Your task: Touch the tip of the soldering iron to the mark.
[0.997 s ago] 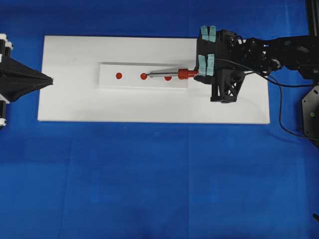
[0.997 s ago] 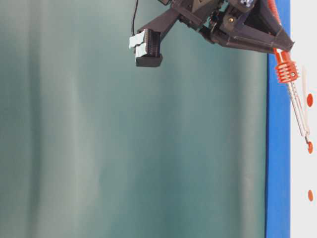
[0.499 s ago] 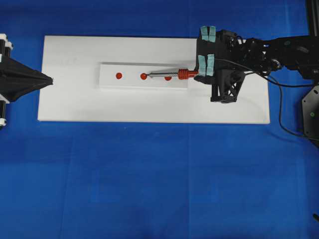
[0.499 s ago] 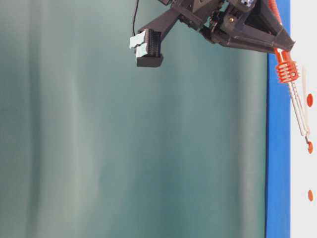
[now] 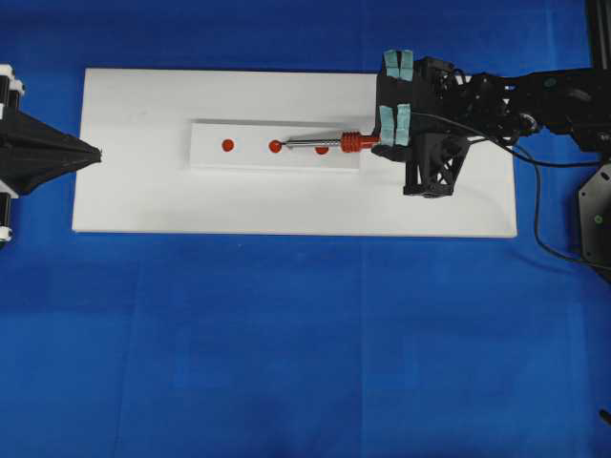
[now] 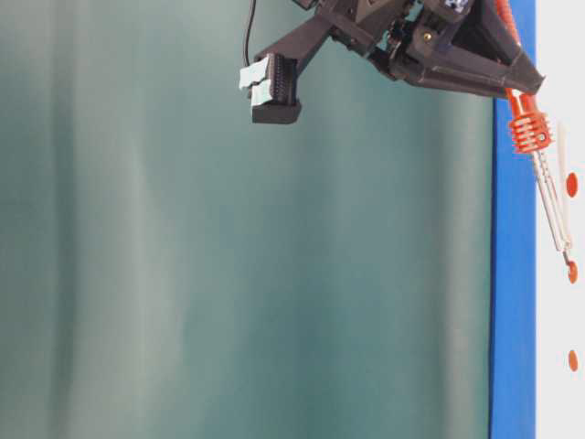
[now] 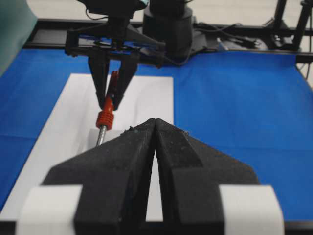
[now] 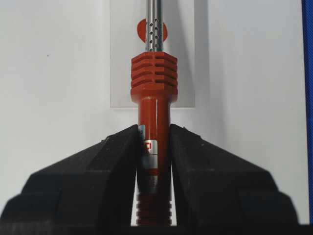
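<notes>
Slippage is the risk: the right gripper (image 8: 152, 147), jaws clenched on the soldering iron (image 5: 334, 143), holds its tip at the middle mark (image 5: 275, 146); extra downward push could skid it. Left gripper (image 7: 155, 132) jaws closed, empty.

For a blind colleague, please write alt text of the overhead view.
The right gripper holds a red soldering iron, its tip at the middle of three red marks on a white strip. The shut left gripper hovers high, in view over the white board's left edge.

No visible change since earlier
</notes>
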You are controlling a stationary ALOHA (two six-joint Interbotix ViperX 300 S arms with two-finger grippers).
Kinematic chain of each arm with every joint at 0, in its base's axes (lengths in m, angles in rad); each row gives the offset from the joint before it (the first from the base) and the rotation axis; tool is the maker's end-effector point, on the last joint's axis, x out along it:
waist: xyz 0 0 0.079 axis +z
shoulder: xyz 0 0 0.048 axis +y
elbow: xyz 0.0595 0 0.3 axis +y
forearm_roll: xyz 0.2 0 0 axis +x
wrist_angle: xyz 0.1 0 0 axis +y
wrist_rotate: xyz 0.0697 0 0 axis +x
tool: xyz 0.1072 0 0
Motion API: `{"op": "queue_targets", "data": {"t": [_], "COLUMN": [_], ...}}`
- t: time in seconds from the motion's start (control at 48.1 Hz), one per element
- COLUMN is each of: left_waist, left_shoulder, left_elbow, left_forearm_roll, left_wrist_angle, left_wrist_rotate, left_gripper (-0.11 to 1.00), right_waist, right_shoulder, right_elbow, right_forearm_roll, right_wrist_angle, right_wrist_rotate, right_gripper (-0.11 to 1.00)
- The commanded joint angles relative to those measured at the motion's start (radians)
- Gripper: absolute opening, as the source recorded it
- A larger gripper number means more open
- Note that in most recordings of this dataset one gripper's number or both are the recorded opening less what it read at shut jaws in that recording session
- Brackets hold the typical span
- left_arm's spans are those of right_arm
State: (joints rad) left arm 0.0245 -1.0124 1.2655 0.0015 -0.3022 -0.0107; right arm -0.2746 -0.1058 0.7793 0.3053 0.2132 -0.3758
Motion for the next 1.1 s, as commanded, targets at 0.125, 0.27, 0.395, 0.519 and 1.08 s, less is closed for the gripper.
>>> {"op": "queue_targets", "data": {"t": [0.125,0.27,0.395,0.519,1.08], "left_waist": [0.002,0.002,0.002,0.002,0.002], "left_shoulder": [0.002,0.002,0.002,0.002,0.002], "left_elbow": [-0.011,-0.011,-0.011,-0.011,-0.012], "left_forearm_roll": [0.000,0.000,0.002,0.000,0.000], "left_wrist_angle": [-0.009,-0.011,-0.011,-0.011,-0.009], "left_wrist_rotate": [0.002,0.002,0.002,0.002,0.000], "left_gripper": [0.02,0.02,0.02,0.02,0.02], "right_waist": [0.002,0.002,0.002,-0.002,-0.005], "right_shoulder": [-0.012,-0.048,-0.101,-0.160,-0.235], "right_elbow": [-0.011,-0.026,-0.035,-0.040,-0.043], "right_forearm_roll": [0.000,0.002,0.000,0.000,0.000], "right_wrist_angle": [-0.005,0.006,0.029,0.043,0.087], "right_wrist_rotate": [0.005,0.006,0.006,0.006,0.005], "right_gripper": [0.06,0.06,0.06,0.06,0.06]}}
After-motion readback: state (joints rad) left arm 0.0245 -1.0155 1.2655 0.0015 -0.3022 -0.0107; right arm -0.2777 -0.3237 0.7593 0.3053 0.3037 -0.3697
